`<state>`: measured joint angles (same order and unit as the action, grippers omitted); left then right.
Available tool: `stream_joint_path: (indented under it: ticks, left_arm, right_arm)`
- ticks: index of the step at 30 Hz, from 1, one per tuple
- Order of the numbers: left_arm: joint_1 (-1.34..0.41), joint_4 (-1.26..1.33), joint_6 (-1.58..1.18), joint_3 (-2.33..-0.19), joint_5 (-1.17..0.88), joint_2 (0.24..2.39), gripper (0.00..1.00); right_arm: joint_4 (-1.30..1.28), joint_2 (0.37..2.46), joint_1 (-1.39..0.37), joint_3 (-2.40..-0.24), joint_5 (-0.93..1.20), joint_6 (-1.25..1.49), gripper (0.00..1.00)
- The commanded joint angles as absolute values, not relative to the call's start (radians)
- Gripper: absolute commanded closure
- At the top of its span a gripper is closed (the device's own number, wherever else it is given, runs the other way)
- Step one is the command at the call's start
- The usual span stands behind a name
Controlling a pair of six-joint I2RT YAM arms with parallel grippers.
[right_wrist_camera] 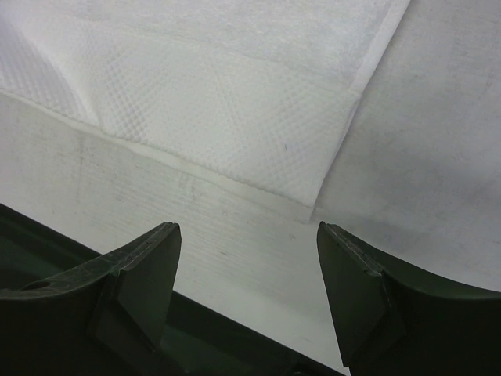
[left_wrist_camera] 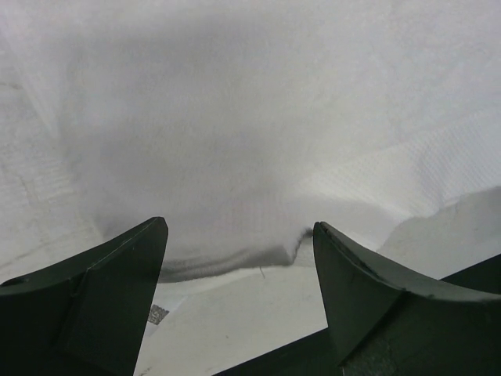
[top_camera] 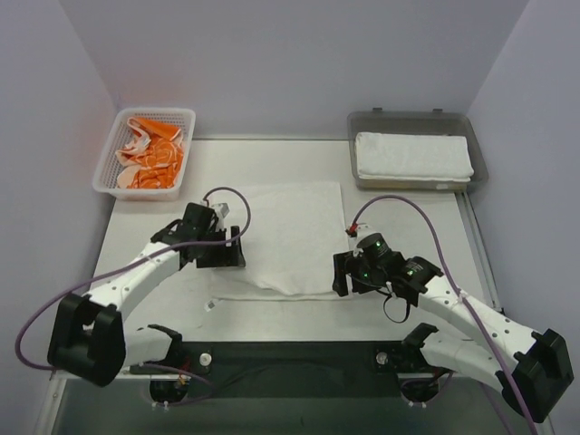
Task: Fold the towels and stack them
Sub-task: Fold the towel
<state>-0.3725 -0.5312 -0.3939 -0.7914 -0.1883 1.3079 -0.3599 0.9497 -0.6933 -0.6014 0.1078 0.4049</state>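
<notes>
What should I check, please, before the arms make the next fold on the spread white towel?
1. Left claw open and empty: ok.
2. Right claw open and empty: ok.
3. Near right corner of the spread towel lined up ahead of the right claw: ok.
4. Spread towel lying flat: not ok, its edge humps up by the left claw.
5. Folded towel sits squarely in the grey tray, ready to stack on: ok.
6. Claw height above the table: cannot tell.

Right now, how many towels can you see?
3: a white towel spread on the table, a folded white one in the grey tray, an orange-and-white one crumpled in the basket, maybe hiding more.
</notes>
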Motion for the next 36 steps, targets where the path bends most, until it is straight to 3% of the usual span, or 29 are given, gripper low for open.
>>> stream_joint_path:
  ticks: [1,16,27,36]
  left_arm:
    - [-0.373,-0.555,-0.437,-0.709,-0.201,1.175,0.14]
    - [-0.364,-0.641,-0.764,-0.526,0.069,0.784,0.15]
    - [-0.416,-0.629,-0.836,-0.46,0.052,0.842,0.4]
    - [-0.44,-0.601,-0.836,-0.453,0.035,0.925,0.43]
  right_arm:
    - [-0.36,0.934,-0.684,-0.588,0.087,0.417,0.29]
    - [-0.354,0.891,-0.667,-0.583,0.017,0.518,0.32]
    - [-0.273,0.825,-0.48,-0.479,0.103,0.693,0.42]
    - [-0.164,0.925,-0.454,-0.43,0.149,0.834,0.53]
